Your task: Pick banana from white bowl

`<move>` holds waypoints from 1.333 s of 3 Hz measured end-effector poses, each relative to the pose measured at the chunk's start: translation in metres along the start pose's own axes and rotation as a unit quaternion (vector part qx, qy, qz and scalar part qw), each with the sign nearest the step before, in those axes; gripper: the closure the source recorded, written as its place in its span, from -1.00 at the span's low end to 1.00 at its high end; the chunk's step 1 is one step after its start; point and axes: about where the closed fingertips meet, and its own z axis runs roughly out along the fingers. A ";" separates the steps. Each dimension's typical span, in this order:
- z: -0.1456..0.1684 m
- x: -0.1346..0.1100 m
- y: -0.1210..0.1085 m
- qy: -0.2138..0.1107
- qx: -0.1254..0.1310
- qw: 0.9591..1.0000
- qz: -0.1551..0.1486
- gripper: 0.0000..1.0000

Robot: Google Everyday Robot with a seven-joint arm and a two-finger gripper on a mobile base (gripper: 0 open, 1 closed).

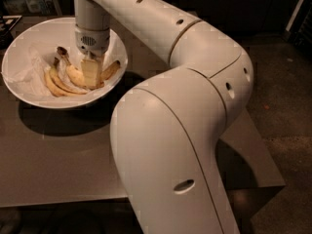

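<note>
The white bowl (44, 33) stands at the back left of the table. In it lies the banana (74, 73), yellow with a dark stem tip pointing to the back left. A thinner joined pair of bananas (54, 85) lies just left of it, nearer the front. My gripper (91, 72) reaches straight down into the bowl and sits on the banana's right half, hiding that part. A further piece of banana (111, 69) shows to the right of the gripper.
A crumpled white sheet (23, 72) lies in the bowl's left side. The grey-brown table (58, 155) ends at front and right edges. My big white arm (185, 130) fills the middle and right. Dark items (6, 29) stand at the far left.
</note>
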 end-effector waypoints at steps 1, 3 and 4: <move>0.000 0.000 0.000 0.000 0.000 1.000 0.000 0.98; -0.033 0.007 0.008 -0.098 0.018 0.994 -0.044 1.00; -0.068 0.023 0.023 -0.155 0.036 0.985 -0.070 1.00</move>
